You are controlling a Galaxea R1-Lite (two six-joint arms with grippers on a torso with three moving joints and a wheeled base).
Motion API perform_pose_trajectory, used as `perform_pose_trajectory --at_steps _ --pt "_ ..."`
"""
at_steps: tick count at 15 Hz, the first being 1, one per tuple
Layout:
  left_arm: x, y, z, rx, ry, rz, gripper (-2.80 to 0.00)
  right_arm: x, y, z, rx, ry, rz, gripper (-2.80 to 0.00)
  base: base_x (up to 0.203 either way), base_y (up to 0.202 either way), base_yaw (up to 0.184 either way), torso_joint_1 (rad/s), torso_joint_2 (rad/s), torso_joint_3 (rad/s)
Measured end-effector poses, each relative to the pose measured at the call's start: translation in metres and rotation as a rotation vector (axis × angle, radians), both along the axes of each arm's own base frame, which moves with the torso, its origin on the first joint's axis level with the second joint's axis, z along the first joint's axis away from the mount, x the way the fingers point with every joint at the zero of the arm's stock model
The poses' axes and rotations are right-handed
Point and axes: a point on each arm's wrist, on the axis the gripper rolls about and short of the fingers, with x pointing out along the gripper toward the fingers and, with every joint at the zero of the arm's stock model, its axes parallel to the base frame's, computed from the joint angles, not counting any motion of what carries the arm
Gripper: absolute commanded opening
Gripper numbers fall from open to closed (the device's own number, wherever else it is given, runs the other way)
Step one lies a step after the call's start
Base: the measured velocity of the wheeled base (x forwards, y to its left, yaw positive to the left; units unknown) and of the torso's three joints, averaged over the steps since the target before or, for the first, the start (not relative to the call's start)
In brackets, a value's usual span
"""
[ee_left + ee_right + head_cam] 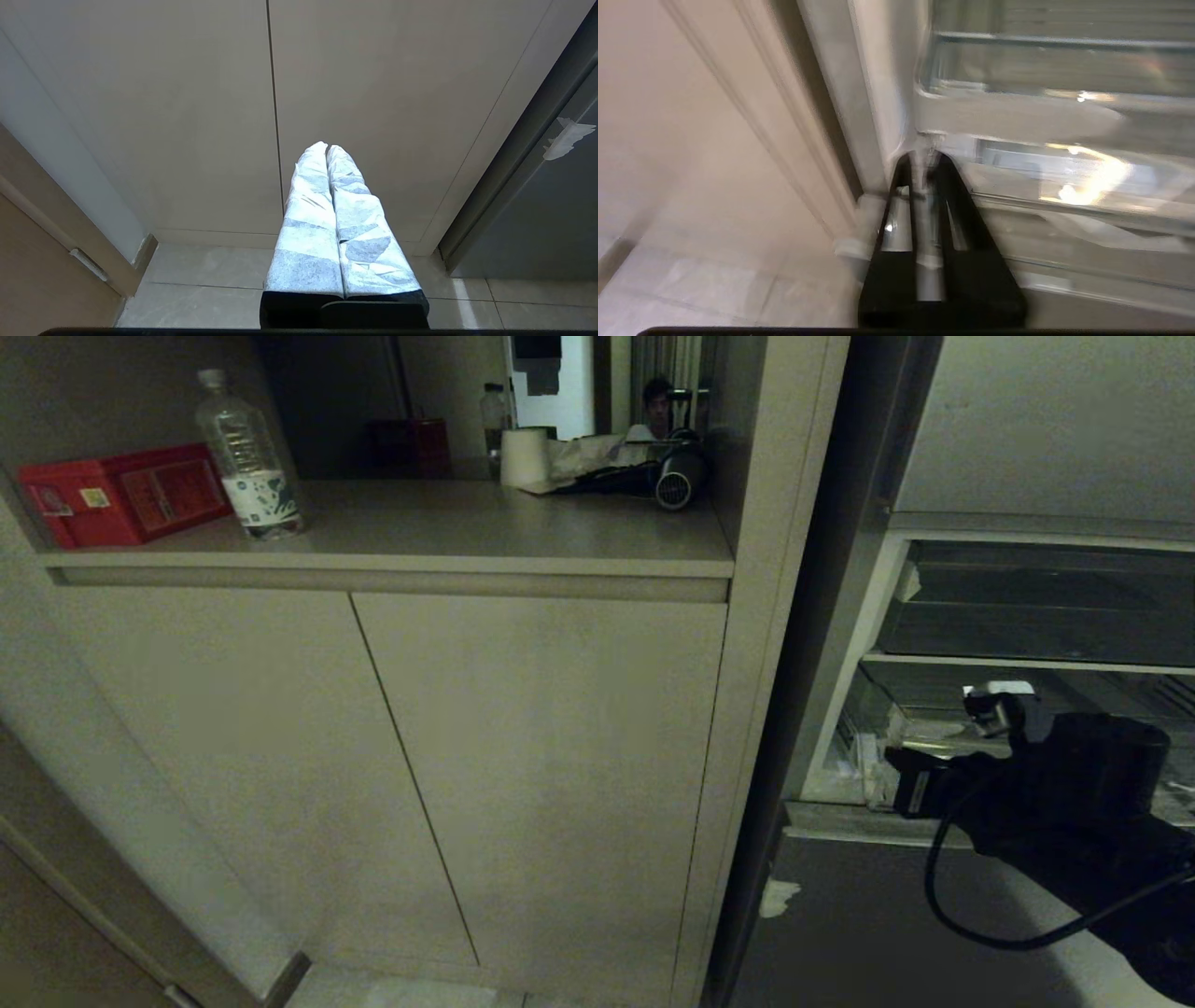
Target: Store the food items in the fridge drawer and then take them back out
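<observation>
A: Where was the right tool?
B: At the near left corner of the fridge drawer, its tips right at the clear front lip. The 2 black fingers stood a narrow slit apart, with nothing clamped that I could make out; the wrist view was smeared.

A: And from the head camera?
B: The black right arm reached in from the lower right to the drawer, with a darker clear bin above the tool and the grey door panel below it.

A: The food item?
B: I could not see one anywhere.

A: The left tool?
B: Parked low, its 2 taped fingers pressed together and empty, pointing at the beige cabinet doors just above the tiled floor.

A: Anything else nearby?
B: Up and left of the right tool, the counter carried a red box and a clear bottle.
</observation>
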Motion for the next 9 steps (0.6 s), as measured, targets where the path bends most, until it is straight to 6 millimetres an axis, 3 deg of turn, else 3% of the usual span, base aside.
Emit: perform_pose_trajectory --at_steps 4,9 --pt "0.0 0.0 0.0 0.0 0.0 0.0 -2.8 -0.023 -0.004 0.004 -0.002 0.002 -0.004 0.0 0.0 0.0 0.0 0.0 0.0 0.0" --pt "0.0 0.0 0.0 0.0 0.0 0.0 -2.8 -0.066 -0.012 0.006 -0.011 0.018 -0.024 0.0 0.0 0.0 0.0 0.0 0.0 0.0"
